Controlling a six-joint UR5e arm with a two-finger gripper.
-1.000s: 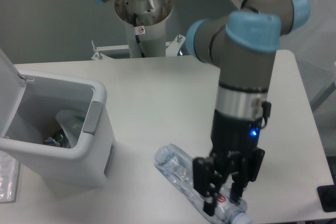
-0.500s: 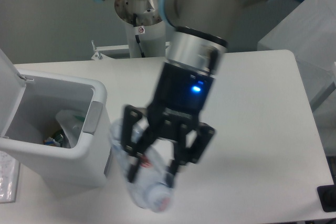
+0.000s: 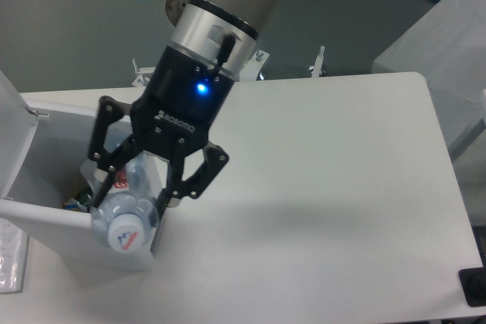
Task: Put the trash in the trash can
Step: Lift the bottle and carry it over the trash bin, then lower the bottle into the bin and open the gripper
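Note:
The clear plastic bottle (image 3: 124, 215), one piece of the trash, hangs in the air with its white cap toward the camera. My gripper (image 3: 130, 196) is shut on it, fingers on either side of its body. It sits above the near right corner of the trash can (image 3: 45, 221), a white boxy bin with its lid up at the left. Inside the bin, something dark and greenish (image 3: 76, 201) shows low down; the gripper covers the right part of the interior. The crumpled wrapper cannot be made out.
The white table (image 3: 319, 187) stretches to the right of the bin. A clear plastic sheet (image 3: 9, 259) lies at the left edge beside the bin. A dark object (image 3: 474, 287) sits at the lower right corner. The robot base (image 3: 209, 43) stands behind the table.
The gripper already held the bottle above the table's front edge and carried it left and up; it now hangs over the bin's right corner.

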